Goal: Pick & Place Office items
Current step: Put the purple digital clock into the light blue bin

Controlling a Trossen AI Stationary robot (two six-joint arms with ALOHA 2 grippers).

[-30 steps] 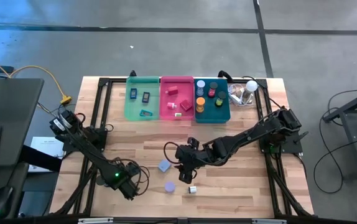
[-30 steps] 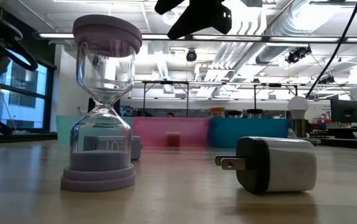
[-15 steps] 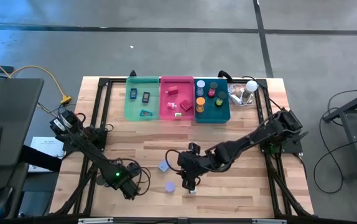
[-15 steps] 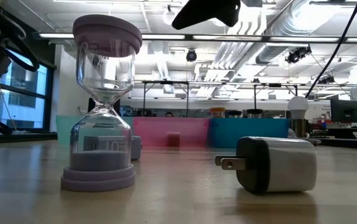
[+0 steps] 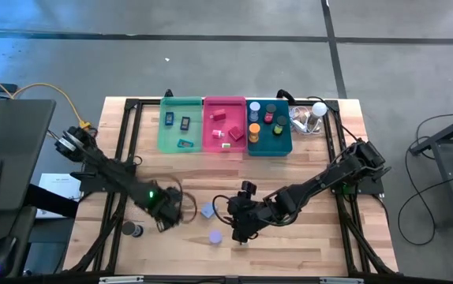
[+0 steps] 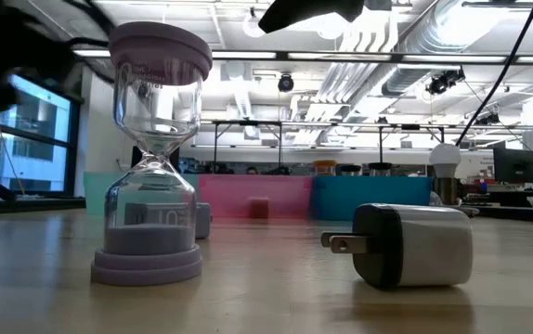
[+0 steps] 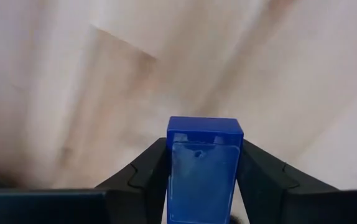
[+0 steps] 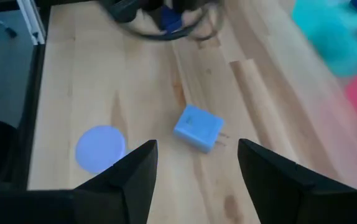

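Observation:
My left gripper (image 7: pixel 204 149) is shut on a small blue box (image 7: pixel 204 171) above the table's near left part (image 5: pixel 163 207). My right gripper (image 8: pixel 197 180) hangs open over the near middle (image 5: pixel 241 229), touching nothing. Below and ahead of it lie a light blue plug block (image 8: pixel 197 127) on its side and a lavender hourglass (image 6: pixel 153 158), which stands upright on its base. A white and dark charger (image 6: pixel 406 243) lies on its side next to the hourglass. A dark roll (image 5: pixel 134 229) sits on the table near the left front edge. My left gripper pinches the blue box by its two long sides (image 7: pixel 173 177), one finger on each. The fingers point down from above. The box hangs between them, clear of the wooden table top.
Green (image 5: pixel 181 126), pink (image 5: pixel 224 126) and teal (image 5: pixel 269 126) bins stand side by side at the far edge, each with small items inside. A white bulb (image 5: pixel 319 109) with clear clutter lies to their right. Bare wood lies between bins and arms.
My left gripper has risen and gone toward the far edge and a little to the right, uncovering the dark roll. My right gripper has drifted toward the near edge, over the charger.

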